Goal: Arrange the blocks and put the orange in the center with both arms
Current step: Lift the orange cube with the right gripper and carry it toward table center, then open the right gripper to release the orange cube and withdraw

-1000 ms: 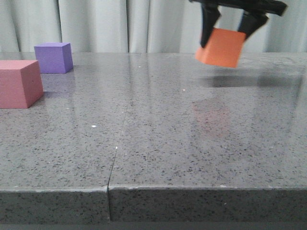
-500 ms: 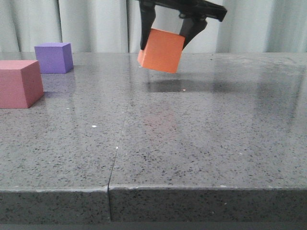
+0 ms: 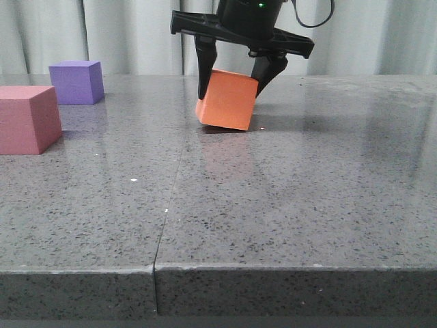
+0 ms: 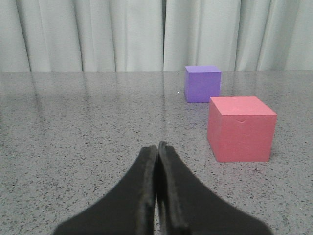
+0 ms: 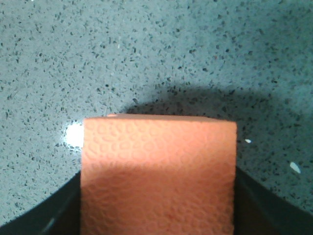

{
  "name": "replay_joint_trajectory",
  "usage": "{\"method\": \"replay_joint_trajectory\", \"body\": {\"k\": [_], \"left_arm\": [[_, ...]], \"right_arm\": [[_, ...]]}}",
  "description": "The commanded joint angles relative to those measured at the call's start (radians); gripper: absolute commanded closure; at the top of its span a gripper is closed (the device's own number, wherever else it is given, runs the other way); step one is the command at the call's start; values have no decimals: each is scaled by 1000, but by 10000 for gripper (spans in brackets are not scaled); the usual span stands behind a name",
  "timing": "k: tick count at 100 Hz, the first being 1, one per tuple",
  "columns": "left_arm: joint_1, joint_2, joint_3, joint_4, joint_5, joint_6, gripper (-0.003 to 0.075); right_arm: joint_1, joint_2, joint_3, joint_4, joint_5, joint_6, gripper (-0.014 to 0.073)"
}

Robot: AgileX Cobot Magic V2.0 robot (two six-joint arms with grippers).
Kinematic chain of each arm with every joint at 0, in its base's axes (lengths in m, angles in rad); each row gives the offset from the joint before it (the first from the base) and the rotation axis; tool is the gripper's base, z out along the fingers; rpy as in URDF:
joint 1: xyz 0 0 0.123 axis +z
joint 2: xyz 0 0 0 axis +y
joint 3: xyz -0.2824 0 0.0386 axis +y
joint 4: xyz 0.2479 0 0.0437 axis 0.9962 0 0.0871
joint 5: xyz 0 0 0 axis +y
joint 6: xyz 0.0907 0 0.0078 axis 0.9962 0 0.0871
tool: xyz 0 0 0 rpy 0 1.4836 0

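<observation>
Orange cube (image 3: pixel 227 100), clenched tilted in the right tool (image 3: pixel 235 74) at bench (image 3: pixel 273 205) centre, pink cube (image 3: pixel 26 119) toward nine o'clock, may tip or roll if released before sitting flat; left tool (image 4: pixel 157 161) closed, empty.

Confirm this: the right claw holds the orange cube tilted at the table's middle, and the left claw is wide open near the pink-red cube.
Not quite. The left claw is shut, its fingers pressed together, as the left wrist view shows. The rest stands: the right claw holds the orange cube tilted, and the pink-red cube sits nearby.
</observation>
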Motion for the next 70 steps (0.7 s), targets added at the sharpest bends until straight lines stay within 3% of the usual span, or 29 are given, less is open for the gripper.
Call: {"method": "replay_joint_trajectory", "body": {"k": [1, 10, 21, 70], "left_arm": [[-4, -32, 47, -3, -78, -8, 741], [-4, -32, 47, -3, -78, -8, 741], [-4, -32, 47, -3, -78, -8, 741], [-4, -32, 47, -3, -78, -8, 741]], "right_arm": [[-2, -56, -31, 2, -23, 1, 77], [-2, -56, -31, 2, -23, 1, -76], [-2, -56, -31, 3, -9, 1, -39], [-1, -194, -31, 9, 16, -12, -39]]}}
